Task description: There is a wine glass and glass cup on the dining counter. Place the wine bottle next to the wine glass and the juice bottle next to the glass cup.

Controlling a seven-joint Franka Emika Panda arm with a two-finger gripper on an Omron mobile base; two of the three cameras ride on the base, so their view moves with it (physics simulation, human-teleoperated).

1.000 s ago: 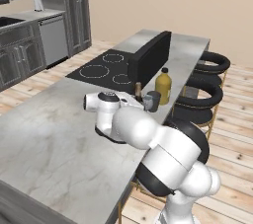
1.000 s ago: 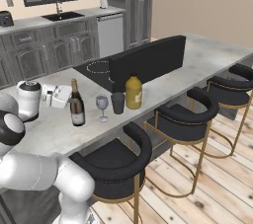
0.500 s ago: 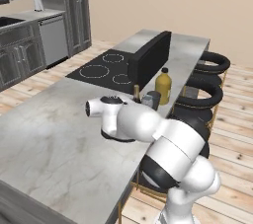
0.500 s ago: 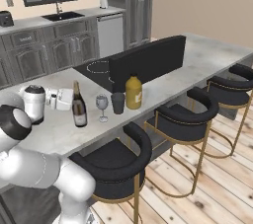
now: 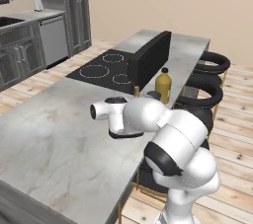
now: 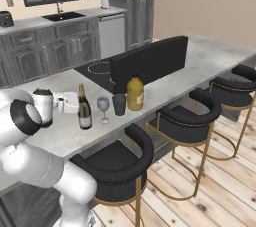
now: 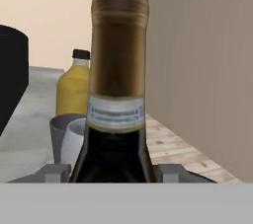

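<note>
Crowded along the counter's (image 6: 210,53) stool-side edge: wine bottle (image 6: 83,108), wine glass (image 6: 103,106), cup (image 6: 119,104) and juice bottle (image 6: 135,93) in a close row, only narrow gaps between them. Walled off behind by the black upright panel (image 6: 150,61) beside the cooktop (image 5: 101,69). Broad bare marble left of the wine bottle, apart from the arm's own bulk.

arm folded low, hand (image 7: 112,172) level, fingers widely parted.

A home kitchen: marble island with inset cooktop (image 5: 101,71), bar stools (image 6: 186,116), grey cabinets (image 6: 60,51), sink (image 6: 62,16).
</note>
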